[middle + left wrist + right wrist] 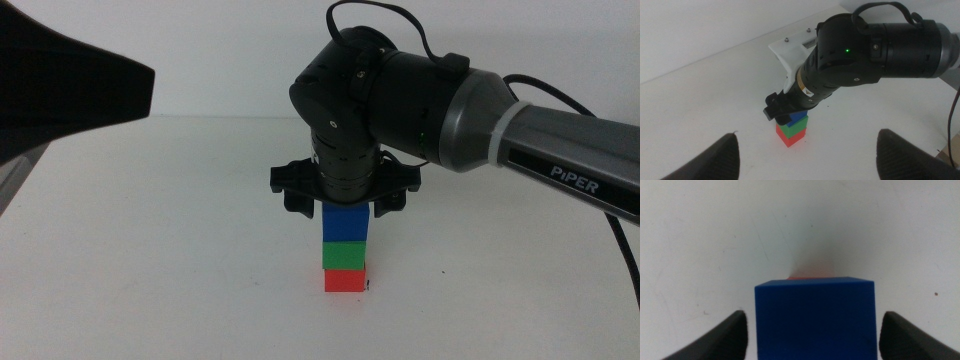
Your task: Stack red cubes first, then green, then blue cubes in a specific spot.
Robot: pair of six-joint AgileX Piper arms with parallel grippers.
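Looking down over the table (150, 250), you see the three cubes stacked near the middle: the red cube (346, 279) sits on the white surface, the green cube (345, 254) rests on it, and the blue cube (346, 222) tops the pile. The stack stands upright, its faces roughly in line. A tiny black mark (368, 286) shows at the red cube's foot, on the side nearer the right arm; the rest of the spot is hidden under the stack.

Your right gripper (346, 200) points straight down over the stack, directly above the blue cube. Its wrist view shows the blue cube (815, 317) between the two jaws with white table visible on both sides of it, so the jaws stand wide and clear of the cube. A sliver of red (805, 277) peeks out past the blue top.

Your left gripper (805, 160) waits well apart from the stack, at the table's left side, looking across at the stack and the right arm. Its jaws are spread wide with nothing between them.
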